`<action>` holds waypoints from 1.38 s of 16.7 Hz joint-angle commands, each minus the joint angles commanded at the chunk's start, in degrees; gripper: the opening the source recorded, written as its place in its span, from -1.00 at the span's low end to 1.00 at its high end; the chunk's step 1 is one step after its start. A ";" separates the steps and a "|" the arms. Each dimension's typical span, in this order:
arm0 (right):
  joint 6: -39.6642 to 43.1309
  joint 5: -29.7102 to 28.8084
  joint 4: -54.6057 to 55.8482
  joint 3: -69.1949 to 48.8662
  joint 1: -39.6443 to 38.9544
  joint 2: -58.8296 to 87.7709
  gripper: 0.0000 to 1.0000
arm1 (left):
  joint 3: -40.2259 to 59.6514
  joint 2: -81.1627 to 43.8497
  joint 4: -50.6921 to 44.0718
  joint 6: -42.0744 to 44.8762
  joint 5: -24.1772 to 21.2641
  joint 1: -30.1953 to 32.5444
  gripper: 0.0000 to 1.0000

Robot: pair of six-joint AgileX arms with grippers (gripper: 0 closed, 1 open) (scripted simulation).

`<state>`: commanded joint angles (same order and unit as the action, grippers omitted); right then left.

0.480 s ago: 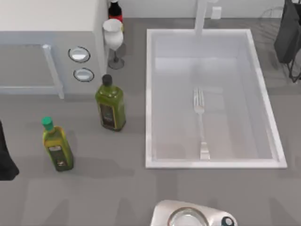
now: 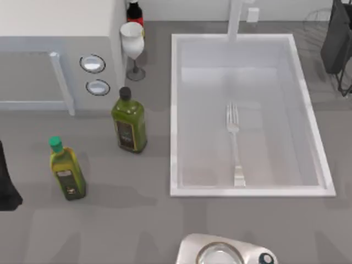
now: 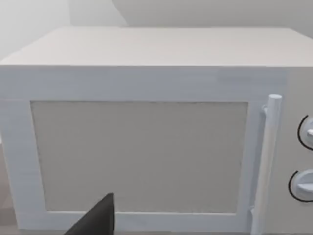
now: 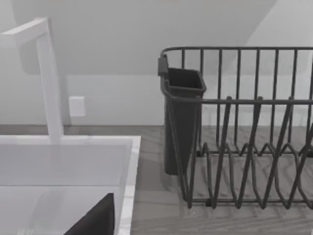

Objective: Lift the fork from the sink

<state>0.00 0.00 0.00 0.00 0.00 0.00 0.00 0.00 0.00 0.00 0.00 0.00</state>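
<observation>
The fork [image 2: 234, 144] lies flat on the sink [image 2: 246, 192] floor, tines far; untouched. Left arm [image 2: 6, 184] parked at the left edge, right arm [image 2: 336, 38] far right; either claw's state I cannot tell.

A: What stands near the sink [image 4: 128, 161]?
B: A white faucet [image 4: 46, 73] rises behind its white rim, with a small white wall plate [image 4: 77, 106] beside it.
A: And across the counter?
B: A dark wire dish rack [image 4: 254, 147] with 1 dark cutlery cup [image 4: 182, 122] at its corner.
</observation>
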 joint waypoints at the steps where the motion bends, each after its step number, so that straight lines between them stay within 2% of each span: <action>1: 0.00 0.00 0.00 0.00 0.00 0.00 1.00 | 0.00 0.00 0.00 0.00 0.00 0.00 1.00; 17: -0.09 0.00 -0.28 -0.49 -0.09 0.53 1.00 | 0.00 0.00 0.00 0.00 0.00 0.00 1.00; 23: -2.70 -0.02 -8.13 -13.91 -2.52 15.37 1.00 | 0.00 0.00 0.00 0.00 0.00 0.00 1.00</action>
<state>-2.70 -0.02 -8.13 -13.91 -2.52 15.37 0.00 0.00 0.00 0.00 0.00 0.00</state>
